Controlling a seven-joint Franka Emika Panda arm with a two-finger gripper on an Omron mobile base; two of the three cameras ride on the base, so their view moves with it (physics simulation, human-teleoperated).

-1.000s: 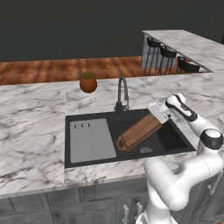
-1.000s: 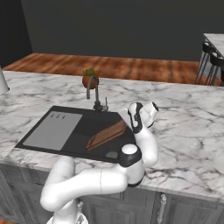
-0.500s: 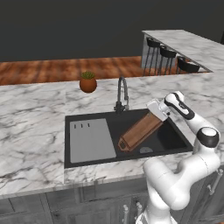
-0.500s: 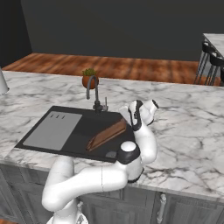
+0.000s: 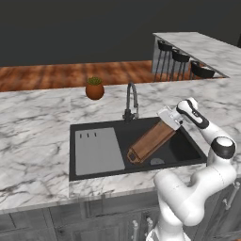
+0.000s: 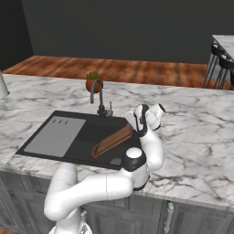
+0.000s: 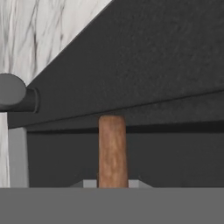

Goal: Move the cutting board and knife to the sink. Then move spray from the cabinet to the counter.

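Observation:
The reddish-brown cutting board [image 5: 150,141] leans on a slant inside the dark sink [image 5: 141,121], its lower end down in the basin and its upper end at the right rim. My gripper [image 5: 165,118] is shut on that upper end. The right base view has the cutting board [image 6: 112,140] sloping down to the left from the gripper [image 6: 132,122] over the sink [image 6: 59,114]. In the hand view the cutting board [image 7: 112,148] rises as a narrow brown strip against the sink's dark wall [image 7: 153,65]. The knife and spray are out of view.
A curved faucet [image 5: 132,99] stands behind the basin, with a potted plant [image 5: 94,89] beyond it. The marble counter [image 5: 33,136] surrounds the sink. A grey drainboard [image 5: 96,150] fills the sink's left half. Black bar stools [image 5: 179,56] stand at the far right.

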